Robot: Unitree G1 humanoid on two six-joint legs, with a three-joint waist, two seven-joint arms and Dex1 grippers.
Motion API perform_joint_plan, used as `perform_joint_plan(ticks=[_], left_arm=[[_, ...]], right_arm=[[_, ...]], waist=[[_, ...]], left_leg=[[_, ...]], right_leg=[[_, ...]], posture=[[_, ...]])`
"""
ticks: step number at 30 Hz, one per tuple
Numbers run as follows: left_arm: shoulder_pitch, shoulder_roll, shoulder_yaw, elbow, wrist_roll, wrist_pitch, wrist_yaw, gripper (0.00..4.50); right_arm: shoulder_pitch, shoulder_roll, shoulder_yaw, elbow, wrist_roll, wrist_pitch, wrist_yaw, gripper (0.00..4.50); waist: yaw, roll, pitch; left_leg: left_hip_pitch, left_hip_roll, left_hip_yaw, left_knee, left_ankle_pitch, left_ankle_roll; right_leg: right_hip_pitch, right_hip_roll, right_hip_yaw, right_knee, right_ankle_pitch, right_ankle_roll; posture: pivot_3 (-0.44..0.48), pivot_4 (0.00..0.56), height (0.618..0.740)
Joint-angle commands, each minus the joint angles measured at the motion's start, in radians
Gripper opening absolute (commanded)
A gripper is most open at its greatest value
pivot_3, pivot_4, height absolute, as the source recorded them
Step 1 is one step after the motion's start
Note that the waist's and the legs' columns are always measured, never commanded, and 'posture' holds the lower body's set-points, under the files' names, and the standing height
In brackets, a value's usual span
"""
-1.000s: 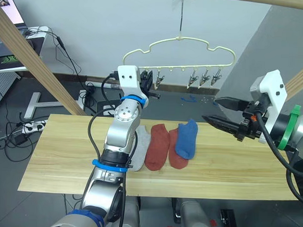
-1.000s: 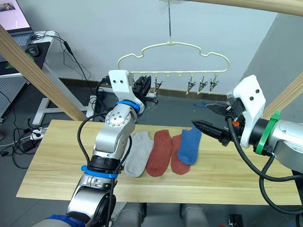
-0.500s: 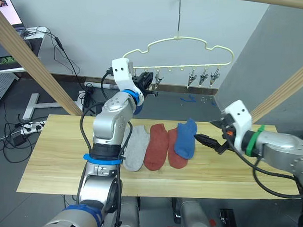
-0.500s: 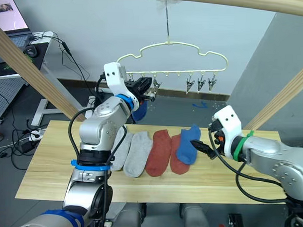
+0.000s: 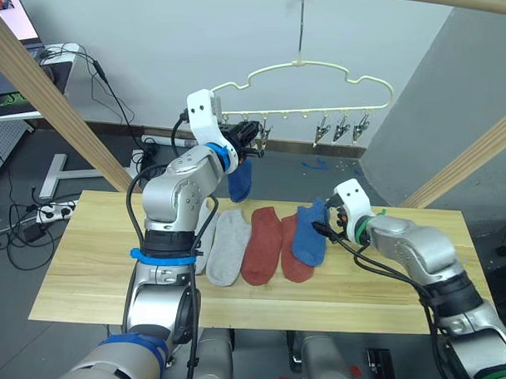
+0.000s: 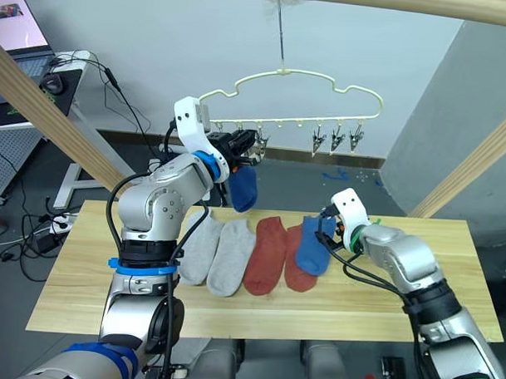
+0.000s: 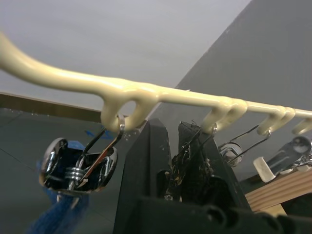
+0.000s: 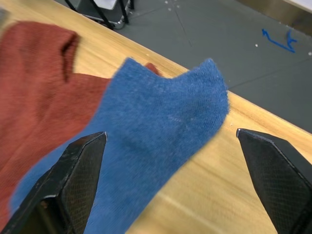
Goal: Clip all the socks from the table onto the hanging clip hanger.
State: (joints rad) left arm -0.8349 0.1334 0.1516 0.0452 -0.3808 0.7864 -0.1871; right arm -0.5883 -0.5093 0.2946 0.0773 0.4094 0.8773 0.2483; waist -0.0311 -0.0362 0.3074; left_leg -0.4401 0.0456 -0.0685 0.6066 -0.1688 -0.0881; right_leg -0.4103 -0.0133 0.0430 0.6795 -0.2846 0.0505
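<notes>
Table: the long tabletop of light yellowish grained wood [image 6: 83,292] runs across the scene below both arms.
Left gripper: the left gripper [image 6: 245,144] is raised at the left end of the hanger's clip row; its black fingers [image 7: 146,161] sit close together around a metal clip, pinching it.
Hung sock: one blue ankle sock of soft fabric [image 6: 244,187] hangs from the leftmost silver metal clip [image 7: 78,163], just beside the left gripper.
Clip hanger: the thin cream-yellow wire hanger with a wavy outline [image 6: 290,74] hangs by its top hook above the table's far edge; three more clips [image 6: 335,141] dangle bare at its right end.
Socks on table: two light grey socks [image 6: 217,253], then two rust-red socks [image 6: 266,255], then a second blue sock [image 6: 314,241] lying partly over the right red one.
Right gripper: the right gripper [image 8: 170,161] is low over the table with its fingers spread wide, one on each side of the blue sock's cuff end.
</notes>
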Motion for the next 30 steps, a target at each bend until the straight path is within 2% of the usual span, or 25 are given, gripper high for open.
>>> perform_joint_plan(ticks=[1, 15, 22, 25, 30], left_arm=[[-0.002, 0.003, -0.011, -0.038, -0.005, 0.003, -0.001, 0.25], [0.007, 0.013, -0.013, -0.052, -0.002, 0.013, 0.004, 0.25], [0.013, 0.015, -0.013, -0.069, -0.004, 0.024, 0.011, 0.25], [0.017, 0.016, -0.013, -0.078, -0.004, 0.031, 0.013, 0.25], [0.020, 0.020, -0.012, -0.088, -0.006, 0.042, 0.011, 0.25]], right_arm=[[-0.036, 0.034, -0.021, 0.064, -0.061, -0.055, 0.026, 4.47], [-0.124, 0.152, -0.091, 0.374, -0.208, -0.182, 0.086, 4.47], [-0.114, 0.188, -0.118, 0.422, -0.234, -0.189, 0.117, 4.47], [-0.107, 0.195, -0.128, 0.424, -0.251, -0.187, 0.120, 3.89], [-0.104, 0.202, -0.141, 0.424, -0.266, -0.179, 0.123, 2.08]], waist=[[0.000, 0.000, 0.000], [0.002, 0.000, 0.000], [0.001, 0.000, 0.000], [0.001, 0.000, 0.000], [0.002, 0.000, 0.000]], left_leg=[[0.000, 0.000, 0.000, 0.000, 0.000, 0.000], [0.000, 0.000, 0.000, 0.000, 0.000, 0.000], [0.000, 0.000, 0.000, 0.000, 0.000, 0.000], [0.001, 0.000, 0.000, 0.000, 0.000, 0.000], [0.001, 0.000, 0.000, 0.000, 0.000, 0.000]], right_leg=[[0.000, 0.000, 0.000, 0.000, 0.000, 0.000], [0.000, 0.000, 0.000, 0.000, 0.001, -0.001], [0.000, 0.000, 0.000, 0.001, 0.001, -0.001], [0.000, 0.000, 0.000, 0.001, 0.001, -0.001], [0.000, 0.000, 0.000, 0.001, 0.001, -0.001]], posture=[[0.018, 0.301, 0.740], [0.043, 0.300, 0.740], [0.056, 0.297, 0.740], [0.056, 0.297, 0.740], [0.057, 0.294, 0.740]])
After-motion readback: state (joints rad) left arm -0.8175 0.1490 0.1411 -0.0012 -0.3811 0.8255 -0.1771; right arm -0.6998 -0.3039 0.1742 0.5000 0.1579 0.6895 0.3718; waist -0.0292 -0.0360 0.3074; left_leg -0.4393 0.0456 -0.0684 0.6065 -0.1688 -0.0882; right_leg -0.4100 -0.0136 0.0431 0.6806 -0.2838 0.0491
